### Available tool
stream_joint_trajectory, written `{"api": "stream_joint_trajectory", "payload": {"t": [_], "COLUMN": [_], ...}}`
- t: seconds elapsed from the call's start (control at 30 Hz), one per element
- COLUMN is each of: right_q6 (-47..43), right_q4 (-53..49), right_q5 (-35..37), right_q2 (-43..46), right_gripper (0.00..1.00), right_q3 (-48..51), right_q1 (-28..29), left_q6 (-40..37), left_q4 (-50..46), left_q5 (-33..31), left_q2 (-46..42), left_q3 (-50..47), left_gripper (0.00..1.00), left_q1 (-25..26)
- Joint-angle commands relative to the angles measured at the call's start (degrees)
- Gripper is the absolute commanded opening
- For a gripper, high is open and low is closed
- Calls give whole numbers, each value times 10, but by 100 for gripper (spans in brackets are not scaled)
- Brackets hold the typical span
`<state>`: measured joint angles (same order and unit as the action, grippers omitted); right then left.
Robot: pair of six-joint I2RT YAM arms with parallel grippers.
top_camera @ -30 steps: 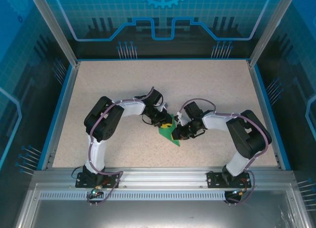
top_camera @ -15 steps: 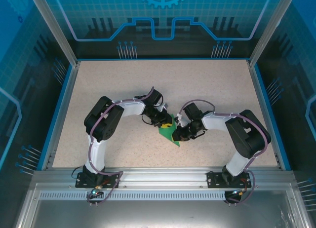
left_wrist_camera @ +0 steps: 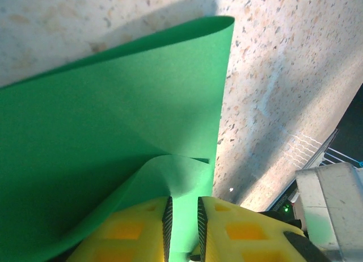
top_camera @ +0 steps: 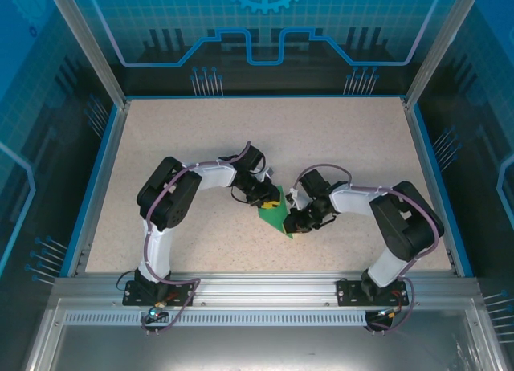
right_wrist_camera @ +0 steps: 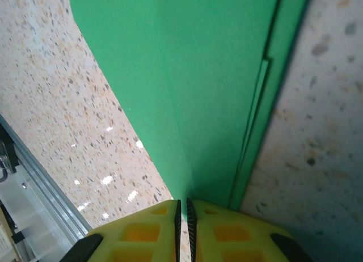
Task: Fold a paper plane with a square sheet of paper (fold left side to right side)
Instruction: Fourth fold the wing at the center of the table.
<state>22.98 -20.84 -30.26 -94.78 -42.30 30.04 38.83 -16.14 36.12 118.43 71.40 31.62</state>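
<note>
The green paper point(top_camera: 278, 216) lies in the middle of the desk point(top_camera: 241, 138), right between the two arms. It is folded into a narrow shape with a sharp tip. Its long way runs from far to near, leaning a bit to the right, and the tip points at the near edge of the desk.

The left gripper point(top_camera: 271, 201) is slightly open at the far left part of the paper. In the left wrist view its yellow fingers point(left_wrist_camera: 133, 228) stand apart at a small flap, and the rest of the sheet spreads away from them and curls up off the desk. The right gripper point(top_camera: 295, 221) is pinched on the right side, closer to the tip. In the right wrist view its two fingers almost touch, with the paper caught between them, and a long crease runs straight away from them.

So both grippers touch the paper, one on each side, and the right one is nearer the tip. The paper lies to the right of the left gripper and to the left of the right gripper. I think the next move is for the left gripper to carry its side over toward the right one, while the right gripper holds its side down. The fold should go along the long way of the paper, not across it
</note>
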Motion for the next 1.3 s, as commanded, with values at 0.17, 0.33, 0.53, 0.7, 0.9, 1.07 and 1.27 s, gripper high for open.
{"api": "stream_joint_trajectory", "payload": {"t": [0.17, 0.33, 0.53, 0.7, 0.9, 1.07, 1.27], "right_q6": [-2, -4, -9, 12, 60, 75, 79], "right_q4": [-159, -179, -180, -115, -16, 15, 6], "right_q5": [49, 58, 50, -18, -28, 7, 25], "right_q2": [11, 20, 73, 142, 94, 39, -23], "right_gripper": [15, 15, 14, 13, 9, 6, 4], "right_q3": [32, 34, 21, 25, 9, -17, -17], "right_q1": [21, 21, 16, -17, -23, -24, -24], "left_q6": [-16, -18, -17, -16, -14, -13, -11], "left_q4": [-42, -45, -45, -45, -42, -38, -26], "left_q5": [-48, -48, -45, -43, -39, -35, -24], "left_q2": [29, 30, 29, 26, 26, 25, 14], "left_q3": [-27, -25, -22, -19, -17, -18, -16], "left_gripper": [22, 22, 22, 22, 23, 22, 23], "left_q1": [-8, -10, -10, -9, -8, -6, -6]}}
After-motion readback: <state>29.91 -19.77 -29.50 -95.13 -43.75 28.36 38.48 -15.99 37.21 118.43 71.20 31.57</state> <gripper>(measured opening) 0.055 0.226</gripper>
